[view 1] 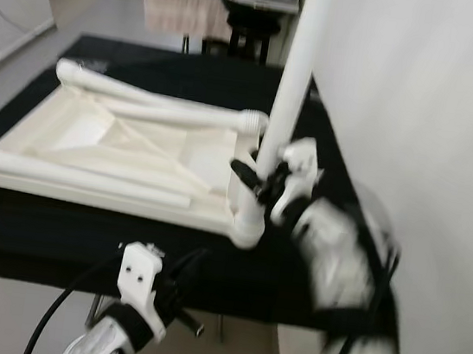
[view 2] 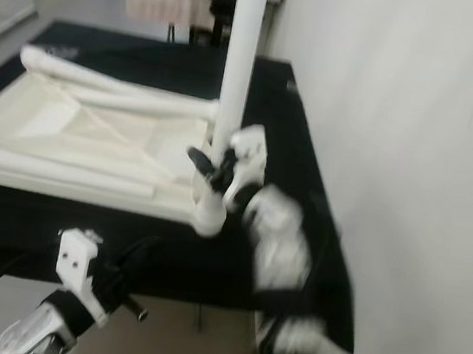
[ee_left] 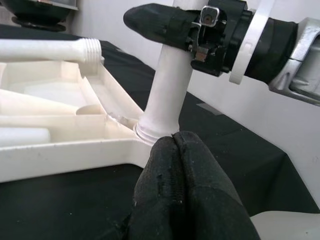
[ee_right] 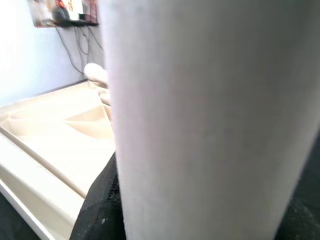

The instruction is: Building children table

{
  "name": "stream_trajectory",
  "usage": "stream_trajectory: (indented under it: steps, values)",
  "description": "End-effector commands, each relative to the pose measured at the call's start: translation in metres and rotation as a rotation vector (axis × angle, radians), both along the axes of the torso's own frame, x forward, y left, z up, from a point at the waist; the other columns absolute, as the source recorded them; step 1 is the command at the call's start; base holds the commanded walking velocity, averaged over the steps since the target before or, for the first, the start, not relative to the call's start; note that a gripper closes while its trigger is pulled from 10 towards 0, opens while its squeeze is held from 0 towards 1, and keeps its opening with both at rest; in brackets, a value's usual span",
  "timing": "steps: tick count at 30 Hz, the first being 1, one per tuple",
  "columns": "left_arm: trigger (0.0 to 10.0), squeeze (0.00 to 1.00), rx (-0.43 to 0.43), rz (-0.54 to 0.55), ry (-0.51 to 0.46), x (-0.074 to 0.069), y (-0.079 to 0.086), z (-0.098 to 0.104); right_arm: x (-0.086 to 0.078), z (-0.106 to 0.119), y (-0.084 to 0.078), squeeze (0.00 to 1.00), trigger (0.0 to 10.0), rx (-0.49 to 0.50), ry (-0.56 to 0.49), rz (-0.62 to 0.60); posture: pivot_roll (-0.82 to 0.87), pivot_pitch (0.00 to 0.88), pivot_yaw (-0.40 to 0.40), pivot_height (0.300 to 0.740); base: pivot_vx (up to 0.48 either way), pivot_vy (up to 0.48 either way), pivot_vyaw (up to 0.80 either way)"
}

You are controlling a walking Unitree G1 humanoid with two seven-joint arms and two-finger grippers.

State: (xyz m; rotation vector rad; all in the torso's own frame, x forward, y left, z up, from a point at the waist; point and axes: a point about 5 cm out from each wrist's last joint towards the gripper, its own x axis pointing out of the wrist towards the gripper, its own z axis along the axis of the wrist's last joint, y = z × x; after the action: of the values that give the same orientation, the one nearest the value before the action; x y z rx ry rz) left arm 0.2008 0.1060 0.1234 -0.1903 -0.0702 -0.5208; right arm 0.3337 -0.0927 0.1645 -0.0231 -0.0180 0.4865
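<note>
The right pincer (view 1: 258,178) is gripping the upright leg (view 1: 296,71) standing in the tabletop's (view 1: 118,148) corner socket near the desk's (view 1: 55,232) front right; the left pincer (ee_left: 175,150) is hanging clenched, empty.

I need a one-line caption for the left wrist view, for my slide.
Right gripper holds the upright leg standing in the corner of the upturned tabletop; the left gripper is shut nearby.

Black cloth (view 1: 80,235) covers the work surface. White wall (view 1: 437,107) stands just beside it. Grey floor (view 1: 109,16) and dark stool (view 1: 252,22) lie beyond
</note>
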Motion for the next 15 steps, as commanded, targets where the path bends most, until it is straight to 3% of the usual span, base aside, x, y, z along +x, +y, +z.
stream_trajectory:
  steps: [1,5,9,10,11,12,13,15]
  values:
    - [10.0,0.00,0.005,-0.004,0.014,0.001,0.001,-0.002,0.001,-0.034,-0.005,0.00,0.0,-0.104,0.129,-0.056,0.07,0.063,-0.089,0.740,0.000,0.000,0.00]
    - [10.0,0.00,0.006,-0.005,0.013,0.002,0.002,-0.002,0.007,-0.033,-0.005,0.00,0.0,-0.107,0.131,-0.082,0.08,0.062,-0.093,0.740,0.000,0.000,0.00]
    - [10.0,0.00,0.006,0.002,0.011,0.001,0.003,-0.001,0.002,-0.027,0.008,0.00,0.0,-0.103,0.113,-0.050,0.09,0.062,-0.090,0.740,0.000,0.000,0.00]
    - [10.0,0.00,0.006,0.002,0.011,0.001,0.003,-0.001,0.001,-0.023,0.011,0.00,2.5,-0.115,0.083,-0.051,0.09,0.062,-0.088,0.740,0.000,0.000,0.00]
    - [10.0,0.00,0.006,0.001,0.012,0.001,0.003,-0.001,0.000,-0.019,0.013,0.00,10.0,-0.103,0.070,-0.029,0.08,0.062,-0.080,0.740,0.000,0.000,0.00]
    - [10.0,0.00,0.006,0.001,0.012,0.001,0.003,-0.001,0.000,-0.019,0.013,0.00,10.0,-0.103,0.070,-0.029,0.08,0.062,-0.080,0.740,0.000,0.000,0.00]
    - [10.0,0.00,0.007,-0.001,0.014,0.001,0.003,-0.001,0.001,-0.014,0.014,1.00,10.0,-0.075,0.060,0.020,0.09,0.060,-0.080,0.740,0.000,0.000,0.00]
    - [10.0,0.00,0.007,-0.002,0.014,0.001,0.003,-0.001,0.002,-0.010,0.014,1.00,10.0,-0.054,0.057,0.052,0.09,0.061,-0.080,0.740,0.000,0.000,0.00]
